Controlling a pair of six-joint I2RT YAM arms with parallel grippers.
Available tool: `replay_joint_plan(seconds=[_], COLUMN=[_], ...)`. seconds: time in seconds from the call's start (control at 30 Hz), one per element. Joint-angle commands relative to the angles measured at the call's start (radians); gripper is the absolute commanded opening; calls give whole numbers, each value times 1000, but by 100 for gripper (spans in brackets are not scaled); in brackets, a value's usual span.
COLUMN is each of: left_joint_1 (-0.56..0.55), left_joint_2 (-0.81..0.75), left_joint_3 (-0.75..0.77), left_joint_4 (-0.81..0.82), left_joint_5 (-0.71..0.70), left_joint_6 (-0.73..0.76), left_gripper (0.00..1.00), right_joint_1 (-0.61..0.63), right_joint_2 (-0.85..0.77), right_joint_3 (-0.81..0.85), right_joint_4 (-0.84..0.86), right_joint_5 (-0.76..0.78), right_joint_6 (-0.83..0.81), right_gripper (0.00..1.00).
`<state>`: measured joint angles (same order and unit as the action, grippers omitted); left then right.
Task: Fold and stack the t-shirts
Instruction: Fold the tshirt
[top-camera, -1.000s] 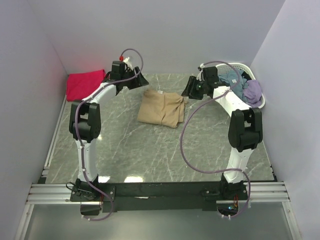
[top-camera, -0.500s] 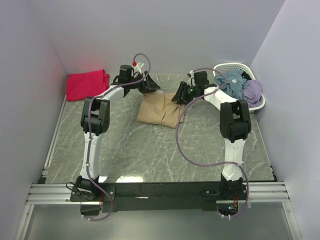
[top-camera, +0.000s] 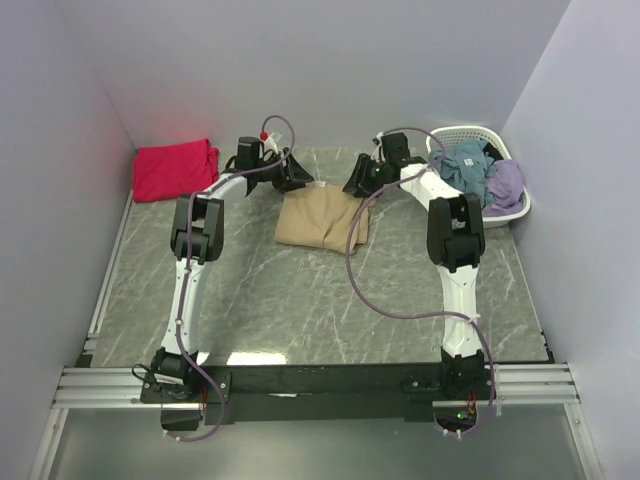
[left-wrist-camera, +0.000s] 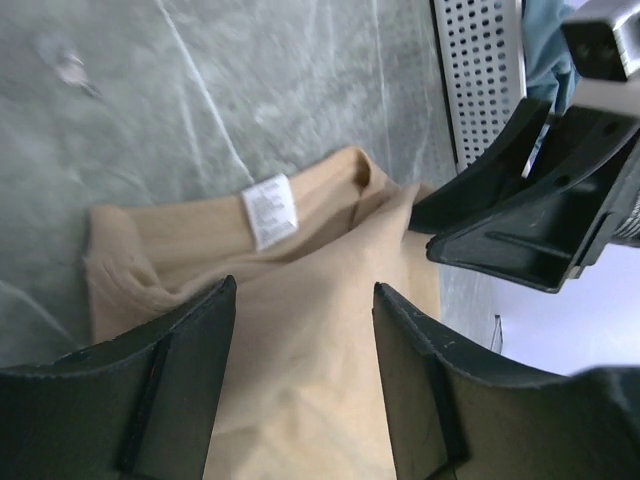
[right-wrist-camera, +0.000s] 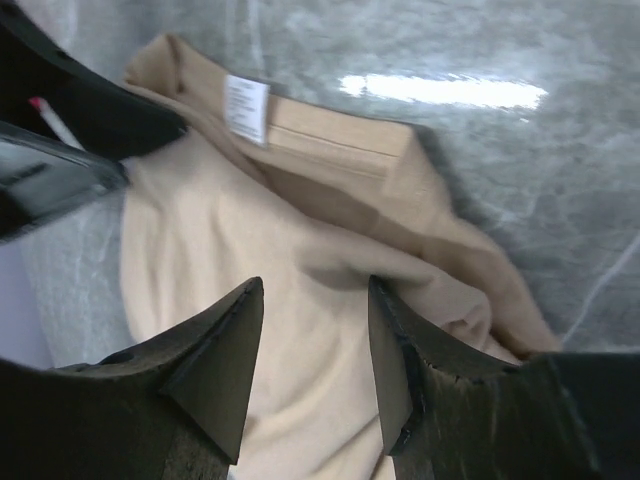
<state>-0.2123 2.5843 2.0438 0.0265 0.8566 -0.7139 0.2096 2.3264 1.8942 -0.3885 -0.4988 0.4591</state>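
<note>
Tan t-shirt (top-camera: 322, 220), collar end just under the left claw (left-wrist-camera: 300, 300) and right claw (right-wrist-camera: 315, 290), both parted and empty

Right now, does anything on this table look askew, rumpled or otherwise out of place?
The tan t-shirt in the middle is only loosely folded: its right side bunches in uneven creases and it sits slightly skewed. At far right, clothes pile above the rim of the white basket. Nothing looks spilled or damaged.
</note>
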Motion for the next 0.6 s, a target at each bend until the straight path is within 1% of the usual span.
replay_joint_plan(seconds=[0.0, 0.1, 0.13, 0.2, 0.27, 0.3, 0.37, 0.4, 0.43, 0.47, 0.5, 0.53, 0.57], left_joint_1=[17, 24, 27, 31, 39, 40, 47, 50, 51, 53, 53, 53, 53], left_joint_2=[60, 102, 100, 83, 57, 42, -24, -51, -117, -153, -188, -257, -291], left_joint_3=[111, 183, 184, 148, 142, 132, 75, 47, 15, -53, -83, -112, -170], left_joint_4=[23, 4, 12, 42, 20, 6, 6, 19, 35, 47, 56, 72, 84], left_joint_5=[-18, -31, -42, -111, -158, -212, -263, -295, -313, -336, -355, -382, -392], left_joint_6=[37, 56, 63, 88, 143, 160, 198, 205, 211, 220, 225, 231, 226], left_gripper=[64, 64, 64, 65, 66, 66, 67, 67, 67, 68, 69, 69, 69], right_joint_1=[-9, -19, -21, -27, -35, -41, -47, -47, -50, -50, -49, -50, -50], right_joint_2=[25, 30, 22, -10, -39, -80, -137, -198, -232, -263, -318, -341, -382], right_joint_3=[52, 75, 71, 48, 20, 3, -65, -88, -116, -163, -184, -204, -248], right_joint_4=[-39, -56, -43, -29, -13, -10, 31, 40, 65, 68, 65, 57, 54], right_joint_5=[88, 126, 138, 187, 210, 245, 253, 256, 255, 247, 240, 220, 195], right_joint_6=[-19, -36, -40, -59, -82, -86, -112, -118, -123, -134, -137, -135, -128], right_gripper=[54, 53, 53, 53, 53, 53, 54, 54, 55, 55, 55, 55, 55])
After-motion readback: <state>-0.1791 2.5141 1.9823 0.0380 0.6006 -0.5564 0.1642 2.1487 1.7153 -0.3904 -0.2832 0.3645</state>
